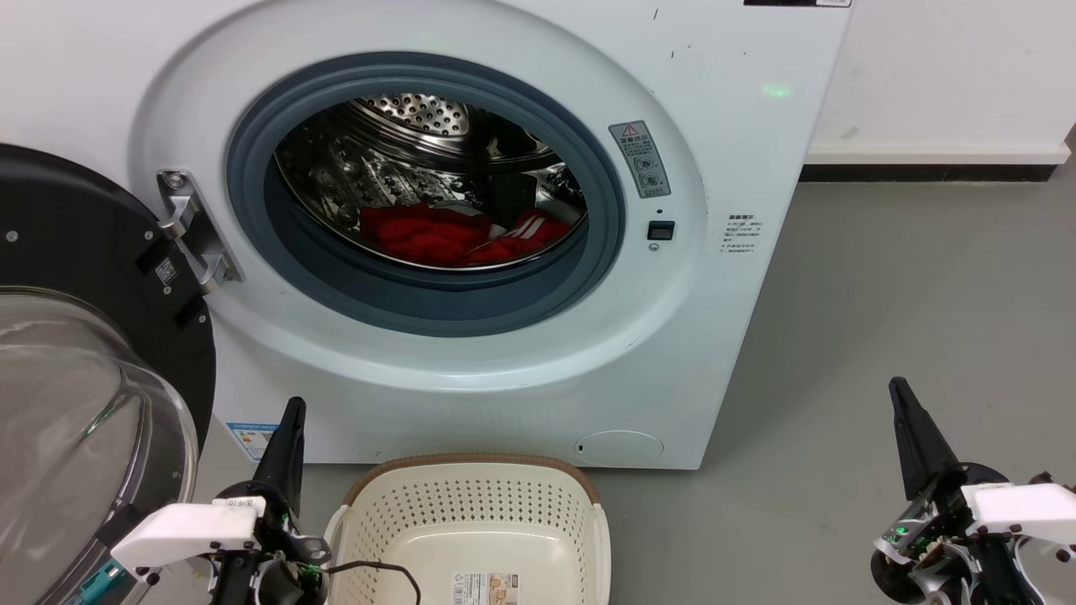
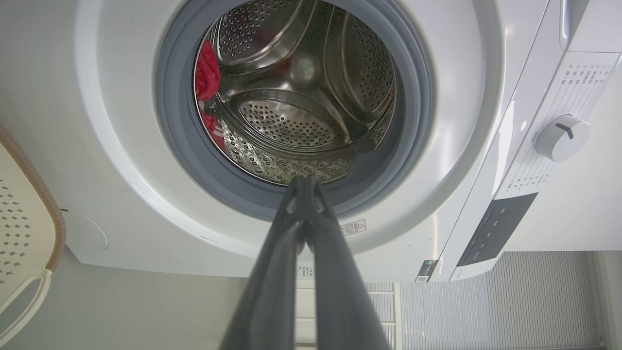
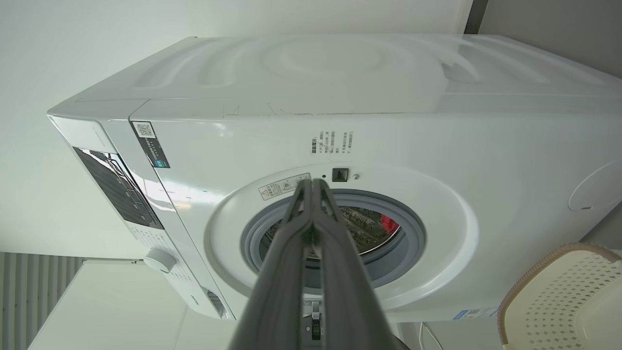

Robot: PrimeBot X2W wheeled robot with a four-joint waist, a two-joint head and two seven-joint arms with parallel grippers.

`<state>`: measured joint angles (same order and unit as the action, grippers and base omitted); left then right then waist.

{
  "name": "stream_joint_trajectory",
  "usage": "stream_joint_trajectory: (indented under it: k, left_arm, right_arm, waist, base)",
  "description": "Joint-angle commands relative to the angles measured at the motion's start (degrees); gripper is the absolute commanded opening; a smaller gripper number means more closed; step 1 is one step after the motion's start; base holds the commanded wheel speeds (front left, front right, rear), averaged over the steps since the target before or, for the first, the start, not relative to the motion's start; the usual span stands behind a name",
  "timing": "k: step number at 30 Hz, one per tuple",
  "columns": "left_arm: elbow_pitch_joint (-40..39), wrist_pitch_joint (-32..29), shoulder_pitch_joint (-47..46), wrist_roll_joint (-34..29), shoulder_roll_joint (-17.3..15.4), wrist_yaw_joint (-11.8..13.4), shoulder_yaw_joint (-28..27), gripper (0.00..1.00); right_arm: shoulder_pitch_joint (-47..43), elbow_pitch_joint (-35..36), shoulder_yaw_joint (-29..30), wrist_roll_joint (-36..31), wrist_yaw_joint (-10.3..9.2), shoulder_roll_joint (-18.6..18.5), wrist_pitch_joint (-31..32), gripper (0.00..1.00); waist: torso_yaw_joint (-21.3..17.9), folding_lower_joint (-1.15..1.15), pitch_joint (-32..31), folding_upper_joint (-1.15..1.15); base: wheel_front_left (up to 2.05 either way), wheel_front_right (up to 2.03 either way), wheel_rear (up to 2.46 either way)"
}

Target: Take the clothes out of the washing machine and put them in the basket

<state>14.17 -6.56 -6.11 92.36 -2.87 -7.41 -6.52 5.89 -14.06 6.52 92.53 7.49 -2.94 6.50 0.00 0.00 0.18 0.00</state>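
Two grippers flank the basket [image 1: 471,504] in the head view. The left gripper [image 1: 294,412] is beside the basket's left corner, and the right gripper [image 1: 901,395] is well apart over the grey floor. Each has its long dark fingers pressed together with nothing between them. The wrist views confirm this: the left gripper [image 2: 303,183] points at the lower lip of the porthole, and the right gripper [image 3: 313,185] points at the upper rim from farther off.

The washing machine [image 1: 504,403] has its black-framed glass door [image 1: 76,252] swung fully open to the left. The clothes [image 1: 437,235], a red garment with white stripes, lie bunched on the floor of the steel drum [image 1: 420,113], behind the grey seal [image 1: 336,286]. The basket sits on the floor just in front of the machine, directly below the porthole, and holds only its paper label [image 1: 486,588].

Step in hand, as judged: the very start of the task, with the reach into the drum not yet begun and no garment moved.

The next move calls for one arm to part its fingers, rise over the seal's lip and dip to the drum floor. It then needs to close on a raised fold of fabric, not on the smooth steel. The left arm must keep clear of the open door beside it.
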Motion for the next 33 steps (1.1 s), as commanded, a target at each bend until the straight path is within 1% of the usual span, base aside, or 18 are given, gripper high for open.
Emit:
stream_joint_trajectory:
  k: [1,16,17,23,27,30,33]
  left_arm:
    - [-0.2,-0.1,-0.3,0.1,0.0,-0.3,-0.1,0.0]
    - [-0.2,-0.1,-0.3,0.1,0.0,-0.3,-0.1,0.0]
    - [0.0,0.0,0.0,0.0,0.0,0.0,0.0,1.0]
    - [0.0,1.5,0.0,-0.9,0.0,0.1,1.3,1.0]
    - [-0.7,2.6,-0.3,-2.3,0.0,0.0,1.9,1.0]
    - [-1.5,3.5,-0.5,-4.6,0.0,0.0,2.2,1.0]
    - [-2.5,4.3,-0.8,-8.4,0.0,0.0,2.4,1.0]
  right_arm:
    - [0.8,0.0,0.0,-0.3,0.0,0.1,0.0,0.0]
    - [0.8,0.0,0.0,-0.3,0.0,0.1,0.0,0.0]
    - [0.0,0.0,0.0,0.0,0.0,0.0,0.0,1.0]
    - [-0.7,0.4,-0.9,-0.5,0.0,0.0,-1.4,1.0]
    - [-1.1,1.3,-1.4,-2.1,0.0,0.0,-2.6,1.0]
    - [-1.3,2.1,-1.2,-4.3,0.0,0.0,-3.4,1.0]
    - [-1.5,3.2,-1.0,-7.0,0.0,0.0,-4.2,1.0]
  waist:
    - [0.0,0.0,0.0,0.0]
    - [0.0,0.0,0.0,0.0]
    - [0.0,0.0,0.0,0.0]
    - [0.0,0.0,0.0,0.0]
    - [0.1,0.0,0.0,0.0]
    - [0.1,0.0,0.0,0.0]
    - [0.1,0.0,0.0,0.0]
  base:
    - [0.0,0.0,0.0]
    - [0.0,0.0,0.0]
    - [0.0,0.0,0.0]
    - [0.0,0.0,0.0]
    - [0.0,0.0,0.0]
    - [0.0,0.0,0.0]
    - [0.0,0.0,0.0]
